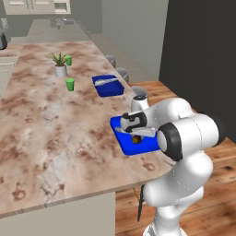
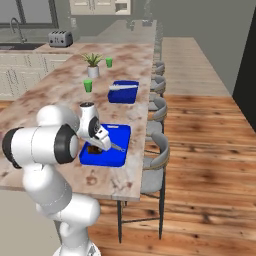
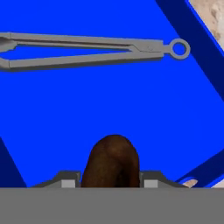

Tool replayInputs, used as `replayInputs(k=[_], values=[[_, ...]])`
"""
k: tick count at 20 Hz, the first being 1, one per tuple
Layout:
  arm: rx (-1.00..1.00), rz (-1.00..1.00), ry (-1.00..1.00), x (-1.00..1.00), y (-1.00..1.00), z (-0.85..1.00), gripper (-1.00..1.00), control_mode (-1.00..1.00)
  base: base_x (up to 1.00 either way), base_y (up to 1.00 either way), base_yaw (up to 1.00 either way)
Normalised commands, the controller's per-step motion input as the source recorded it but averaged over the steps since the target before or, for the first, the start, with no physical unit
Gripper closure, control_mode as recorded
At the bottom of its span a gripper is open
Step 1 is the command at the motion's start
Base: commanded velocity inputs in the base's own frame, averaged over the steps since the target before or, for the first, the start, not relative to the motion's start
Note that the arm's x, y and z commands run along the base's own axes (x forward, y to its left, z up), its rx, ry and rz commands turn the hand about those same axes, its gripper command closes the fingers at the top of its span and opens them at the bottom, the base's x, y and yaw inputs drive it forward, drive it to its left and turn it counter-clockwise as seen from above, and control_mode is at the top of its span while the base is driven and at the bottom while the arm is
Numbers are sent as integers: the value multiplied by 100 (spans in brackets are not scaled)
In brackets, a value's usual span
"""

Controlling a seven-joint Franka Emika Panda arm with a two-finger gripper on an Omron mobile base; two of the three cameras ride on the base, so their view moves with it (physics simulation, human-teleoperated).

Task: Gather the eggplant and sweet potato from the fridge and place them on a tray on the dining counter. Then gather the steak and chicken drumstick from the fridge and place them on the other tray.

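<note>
The gripper (image 3: pixel 110 183) is closing narrowly around the reddish-brown sweet potato (image 3: pixel 111 161) and holding it just above the near blue tray (image 2: pixel 117 134), beside silver tongs (image 3: pixel 87 50), on the dining counter (image 1: pixel 46 120).

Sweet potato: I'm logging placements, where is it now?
The sweet potato sits between the tool's fingers, over the near blue tray, beside silver tongs.

a reddish-brown sweet potato (image 3: pixel 113 161) is held just above a bright blue tray (image 3: pixel 109 109) with silver-grey tongs (image 3: pixel 87 50), a second blue tray (image 1: pixel 109 85) and two green cups (image 1: pixel 70 84) stand on the brown-and-cream marbled worktop (image 1: pixel 46 124).
</note>
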Motion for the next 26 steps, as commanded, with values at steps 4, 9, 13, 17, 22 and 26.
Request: replayInputs(k=[4,9,13,17,22,26], values=[[0,-7,0,1,0,-9,100,-100,0,0,0],[0,-6,0,1,0,-15,100,-100,0,0,0],[0,-4,0,2,0,-1,100,-100,0,0,0],[0,-5,0,0,0,-1,100,-100,0,0,0],[0,-4,0,0,0,0,-100,-100,0,0,0],[1,-2,-1,-1,0,3,-100,-100,0,0,0]])
